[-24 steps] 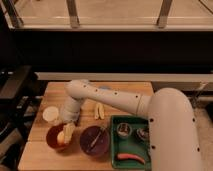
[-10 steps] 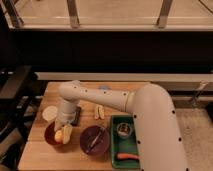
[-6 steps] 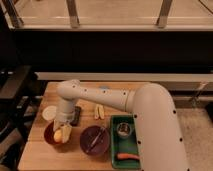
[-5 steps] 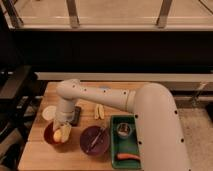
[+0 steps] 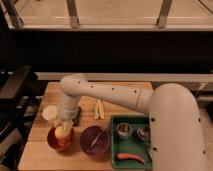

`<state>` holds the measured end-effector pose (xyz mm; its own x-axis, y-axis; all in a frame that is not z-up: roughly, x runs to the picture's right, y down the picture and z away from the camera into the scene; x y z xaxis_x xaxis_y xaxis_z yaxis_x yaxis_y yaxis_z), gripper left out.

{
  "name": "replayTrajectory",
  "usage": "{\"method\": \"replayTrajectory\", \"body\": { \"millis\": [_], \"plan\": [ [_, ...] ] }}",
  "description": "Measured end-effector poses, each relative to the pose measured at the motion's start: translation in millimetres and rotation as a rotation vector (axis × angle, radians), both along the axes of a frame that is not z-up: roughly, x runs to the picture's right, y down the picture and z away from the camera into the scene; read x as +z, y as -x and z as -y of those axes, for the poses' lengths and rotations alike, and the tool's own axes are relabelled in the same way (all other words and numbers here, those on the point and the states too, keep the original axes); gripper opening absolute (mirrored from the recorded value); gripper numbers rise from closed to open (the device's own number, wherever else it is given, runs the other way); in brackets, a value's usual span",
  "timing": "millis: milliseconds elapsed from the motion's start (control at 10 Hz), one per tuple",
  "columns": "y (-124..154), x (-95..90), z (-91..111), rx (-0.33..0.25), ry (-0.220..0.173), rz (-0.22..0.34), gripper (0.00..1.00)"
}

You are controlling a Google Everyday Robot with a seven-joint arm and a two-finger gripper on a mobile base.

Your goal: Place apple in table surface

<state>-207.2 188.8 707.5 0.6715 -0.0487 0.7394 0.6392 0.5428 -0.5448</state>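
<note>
The white arm [image 5: 110,95] reaches in from the right, bends at an elbow above the left part of the wooden tabletop [image 5: 36,150] and drops straight down. Its claw [image 5: 64,125] hangs low over a red bowl [image 5: 51,142] near the tabletop's front left corner. The apple [image 5: 60,132], small and yellow-orange, is held in the claw, lifted just above that bowl. The claw is closed on the fruit.

Just right of the red bowl stands a purple bowl [image 5: 85,145]. Behind the red bowl, towards the left edge, lies a pale round lid-like disc [image 5: 49,112]. A pale yellow banana [image 5: 99,109] lies on the planks behind the purple bowl, near the arm's lower link. On the right, a green tray [image 5: 113,142] holds two small metal bowls [image 5: 124,130] at its back and an orange carrot [image 5: 131,157] along its front edge.
</note>
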Motion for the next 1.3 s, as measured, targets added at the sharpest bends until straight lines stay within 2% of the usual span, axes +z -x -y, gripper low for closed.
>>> {"method": "replayTrajectory", "body": {
  "millis": [200, 400, 700, 900, 1300],
  "plan": [
    [-4, -9.0, 11, 0.028, -0.036, 0.021, 0.00],
    [-18, -18.5, 32, 0.094, -0.076, 0.056, 0.00],
    [-50, -13.4, 89, 0.229, -0.154, 0.116, 0.00],
    [-65, -3.8, 117, 0.285, -0.179, 0.130, 0.00],
    [-64, -3.0, 117, 0.285, -0.179, 0.131, 0.00]
  ]
}}
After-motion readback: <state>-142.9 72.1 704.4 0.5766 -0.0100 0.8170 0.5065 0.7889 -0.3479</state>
